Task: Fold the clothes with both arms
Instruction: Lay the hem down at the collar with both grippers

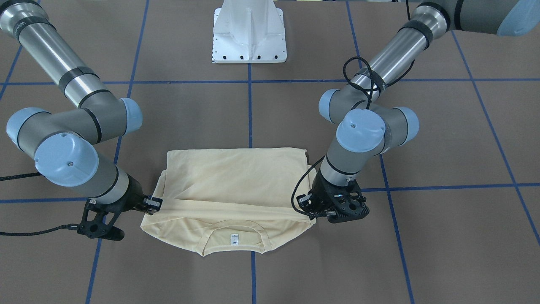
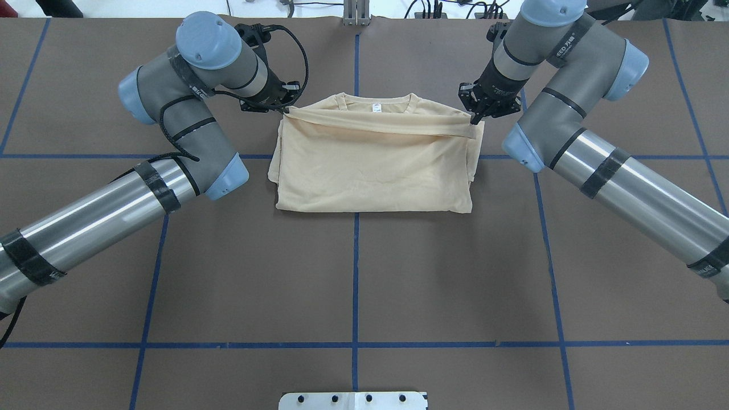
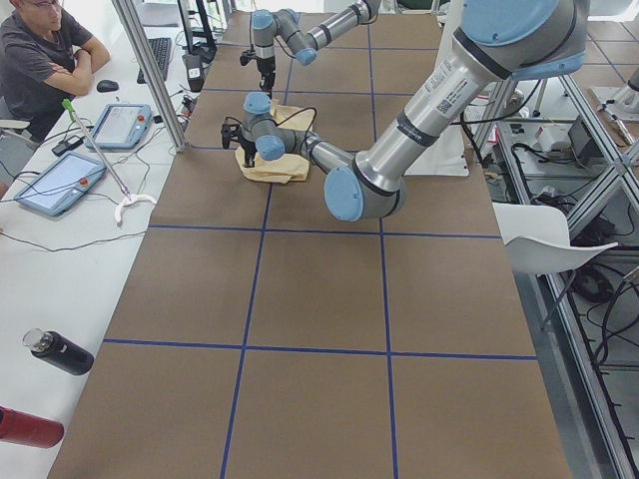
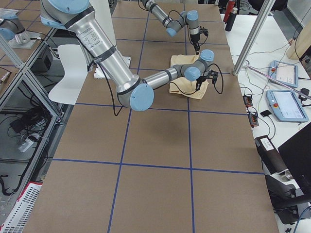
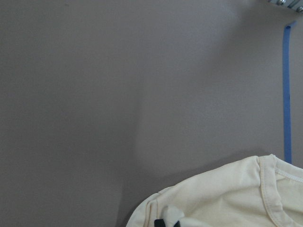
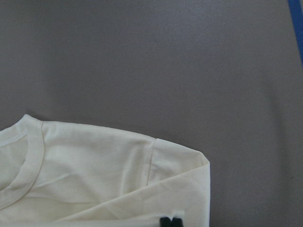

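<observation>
The pale cream-yellow shirt [image 2: 373, 171] lies folded on the brown table, collar and white neck label [image 2: 376, 106] at the far side from the robot. A folded-over layer runs as a taut straight edge [image 1: 228, 207] just below the collar. My left gripper [image 2: 286, 109] is shut on that edge's end at the shirt's left shoulder; in the front view it shows on the right [image 1: 311, 214]. My right gripper [image 2: 474, 119] is shut on the other end [image 1: 155, 204]. Both wrist views show cloth pinched between black fingertips [image 5: 163, 222] [image 6: 165, 221]. The navy print is hidden.
The white pedestal base [image 1: 249, 33] stands at the robot's side of the table. Blue tape lines [image 2: 356, 273] grid the brown table. A seated operator [image 3: 45, 50], tablets [image 3: 58, 183] and bottles [image 3: 60, 352] are on a side bench.
</observation>
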Controlling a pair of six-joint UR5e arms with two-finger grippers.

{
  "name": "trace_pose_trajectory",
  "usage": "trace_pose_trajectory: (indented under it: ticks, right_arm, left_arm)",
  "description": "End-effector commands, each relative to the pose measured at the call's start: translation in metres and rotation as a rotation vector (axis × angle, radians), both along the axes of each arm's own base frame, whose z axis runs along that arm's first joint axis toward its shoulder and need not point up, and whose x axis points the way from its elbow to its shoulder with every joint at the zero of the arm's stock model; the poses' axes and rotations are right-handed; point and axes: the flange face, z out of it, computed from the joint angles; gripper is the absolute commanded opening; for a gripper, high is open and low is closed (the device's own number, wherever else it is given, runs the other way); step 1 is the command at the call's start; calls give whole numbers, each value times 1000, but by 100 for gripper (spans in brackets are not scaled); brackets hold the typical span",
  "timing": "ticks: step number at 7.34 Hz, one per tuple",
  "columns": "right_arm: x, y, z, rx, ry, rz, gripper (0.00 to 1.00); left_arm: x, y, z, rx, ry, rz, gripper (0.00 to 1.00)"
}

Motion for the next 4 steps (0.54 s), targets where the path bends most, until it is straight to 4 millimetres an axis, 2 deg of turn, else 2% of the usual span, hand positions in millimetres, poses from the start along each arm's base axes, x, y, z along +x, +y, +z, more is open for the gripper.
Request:
trace_pose_trajectory:
  ticks: [1, 2, 3, 4]
  right_arm:
    - [0, -1, -3, 5, -6, 0, 0]
    - [0, -1, -6, 22, -17, 3, 31]
    - [1, -1, -6, 33, -24, 4, 99]
    - [2, -1, -6, 34, -26, 2, 100]
  left_arm:
    - [-1, -1, -3, 0, 6, -5, 30]
    - [-2, 0, -8, 11, 13, -3, 99]
    - [-4, 1, -13, 20, 25, -6, 99]
    - [-6, 1, -12, 19, 24, -6, 99]
